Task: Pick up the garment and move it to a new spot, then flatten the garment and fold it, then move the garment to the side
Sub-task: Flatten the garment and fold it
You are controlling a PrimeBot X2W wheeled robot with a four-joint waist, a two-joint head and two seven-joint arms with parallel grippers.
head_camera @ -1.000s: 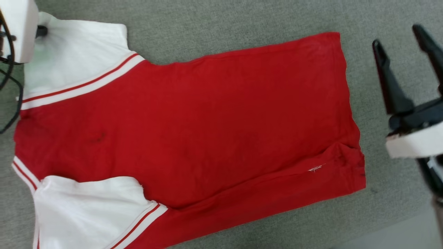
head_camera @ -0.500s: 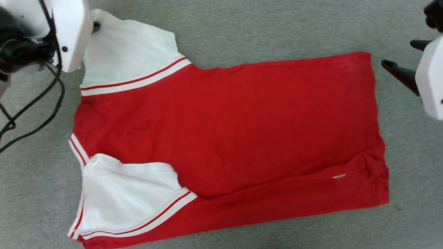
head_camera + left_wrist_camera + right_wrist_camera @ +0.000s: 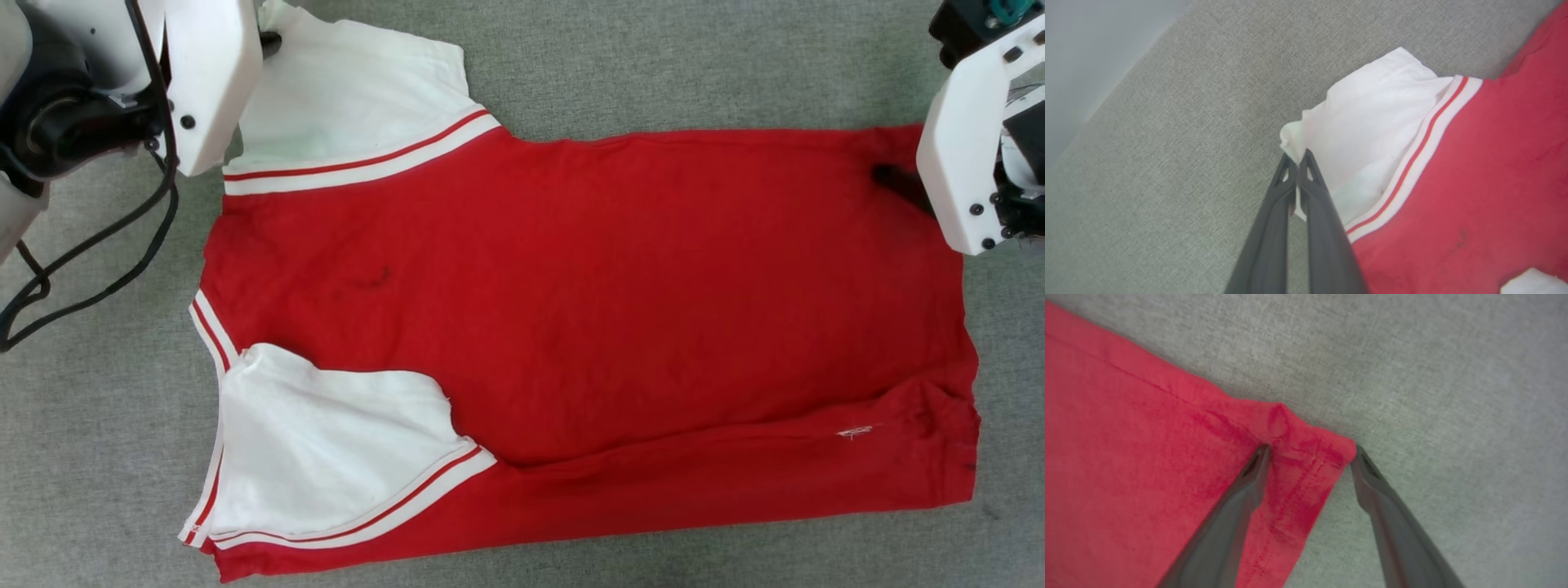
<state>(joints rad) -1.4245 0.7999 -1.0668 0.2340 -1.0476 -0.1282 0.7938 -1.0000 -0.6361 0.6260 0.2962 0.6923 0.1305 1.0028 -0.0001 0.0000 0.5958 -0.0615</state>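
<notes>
across the middle of a grey woven surface the garment lies spread out, neckline to the left and hem to the right. its red body lies mostly flat, with a long fold running along the near edge and a faint dark smudge toward the left. the near white sleeve is turned in over the red cloth. the far white sleeve lies out on the surface at the far left. the left gripper has its fingers pressed together on the outer edge of that far sleeve, pinching a small peak of white cloth. at the far right corner of the hem the right gripper is spread wide with nothing gripped. one of its fingers rests on the red cloth and the other sits just off the corner, and the corner between them is slightly bunched. black cables loop from the left arm over the surface at the left. beyond the surface's edge, in the left wrist view, a smooth pale grey strip runs alongside.
</notes>
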